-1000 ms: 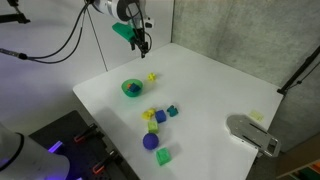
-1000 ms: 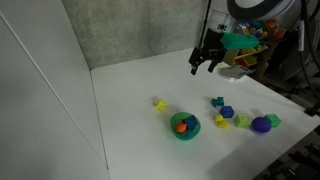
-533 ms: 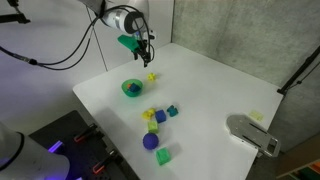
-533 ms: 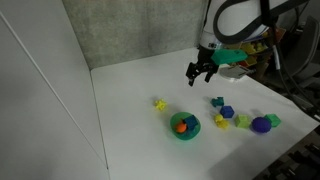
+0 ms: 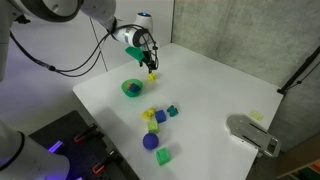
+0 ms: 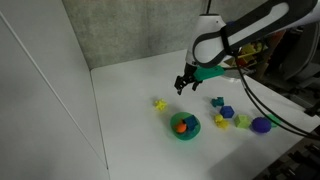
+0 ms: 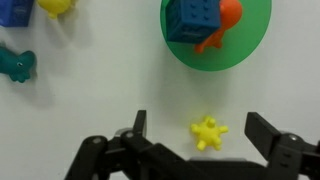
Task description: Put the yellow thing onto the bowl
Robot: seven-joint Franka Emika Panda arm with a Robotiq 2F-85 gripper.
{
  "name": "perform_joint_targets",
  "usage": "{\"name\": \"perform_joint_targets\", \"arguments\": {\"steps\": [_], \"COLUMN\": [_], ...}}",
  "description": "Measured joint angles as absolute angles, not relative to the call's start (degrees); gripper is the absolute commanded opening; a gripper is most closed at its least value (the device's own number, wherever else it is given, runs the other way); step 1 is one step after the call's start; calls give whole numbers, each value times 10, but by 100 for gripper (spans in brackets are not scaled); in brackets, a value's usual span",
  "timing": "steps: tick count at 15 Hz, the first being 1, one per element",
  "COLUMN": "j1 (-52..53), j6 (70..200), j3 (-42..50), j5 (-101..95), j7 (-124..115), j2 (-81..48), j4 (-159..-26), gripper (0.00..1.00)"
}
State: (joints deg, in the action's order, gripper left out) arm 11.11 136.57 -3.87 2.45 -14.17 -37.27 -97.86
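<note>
The yellow thing [image 7: 208,132] is a tiny bright yellow knobbly piece lying alone on the white table, also seen in both exterior views [image 5: 152,76] [image 6: 159,103]. The green bowl [image 7: 256,40] sits close beside it and holds a blue block and an orange piece; it also shows in both exterior views [image 5: 125,91] [image 6: 191,133]. My gripper [image 7: 200,128] is open, well above the table, with one finger on each side of the yellow thing and not touching it. It shows in both exterior views [image 5: 150,66] [image 6: 182,88].
A cluster of blue and yellow blocks [image 5: 158,114] [image 6: 222,108], a purple-blue ball [image 5: 150,141] [image 6: 261,124] and a green block [image 5: 163,155] lie further along the table. A grey device [image 5: 250,133] sits at one table corner. A teal piece [image 7: 15,65] lies nearby.
The gripper has moved mostly straight down, with a small shift sideways, to well above the yellow thing. The objects have not moved.
</note>
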Motion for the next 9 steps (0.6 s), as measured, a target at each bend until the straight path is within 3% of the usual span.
{"name": "perform_joint_targets", "arguments": {"steps": [9], "j1": [150], "j6": [1367], "j3": [-17], "j5": [15], "j7": [-142], "j2": [-540], "j4": [-804], "gripper": [100]}}
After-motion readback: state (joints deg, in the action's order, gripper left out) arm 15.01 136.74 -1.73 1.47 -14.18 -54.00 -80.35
